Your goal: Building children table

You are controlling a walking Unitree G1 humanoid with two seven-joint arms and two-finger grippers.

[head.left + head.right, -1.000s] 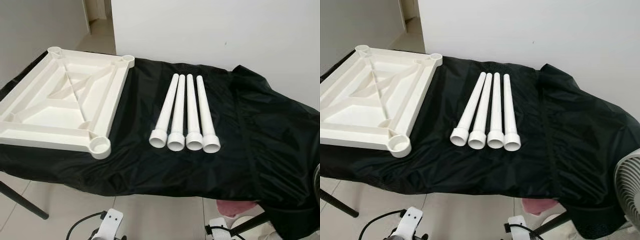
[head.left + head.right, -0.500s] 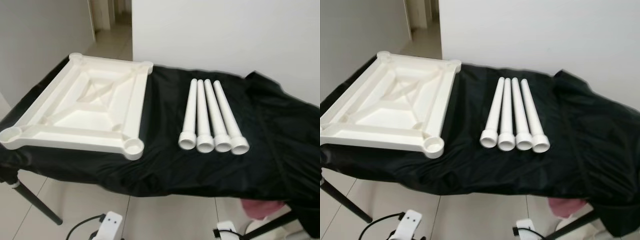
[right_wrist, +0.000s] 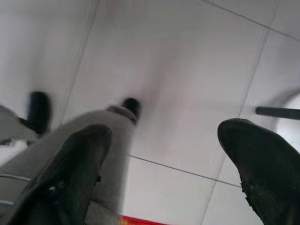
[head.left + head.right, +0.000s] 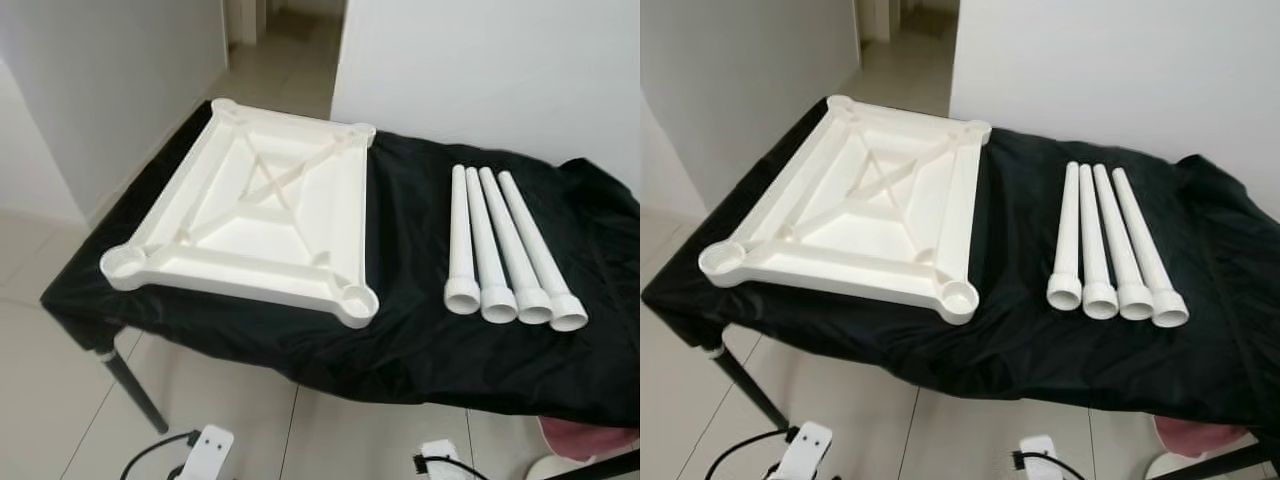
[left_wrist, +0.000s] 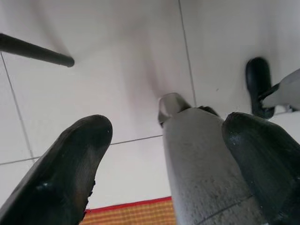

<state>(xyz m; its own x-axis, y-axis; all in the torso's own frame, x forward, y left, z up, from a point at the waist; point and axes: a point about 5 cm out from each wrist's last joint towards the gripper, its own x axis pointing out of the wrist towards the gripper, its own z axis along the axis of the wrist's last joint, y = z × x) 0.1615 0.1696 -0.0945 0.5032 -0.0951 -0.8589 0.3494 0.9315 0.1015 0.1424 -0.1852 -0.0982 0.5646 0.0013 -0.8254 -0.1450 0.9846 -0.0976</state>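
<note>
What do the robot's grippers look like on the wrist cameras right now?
Each has two long, thick black fingers with rounded, slightly scuffed tips. Left gripper: fingers matte black. Right gripper: the same black fingers. In the head views, white wrist housings with black cables show at the bottom edge.

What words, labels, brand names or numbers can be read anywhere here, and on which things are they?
None: no writing, label, brand or number can be read.
White plastic tabletop lying upside down: plain moulded ribs and corner sockets, no text.
Four white plastic legs: unmarked.
Black cloth covering the work table: plain.
Left gripper and right gripper, hanging open over the tiled floor: bare black fingers.
</note>
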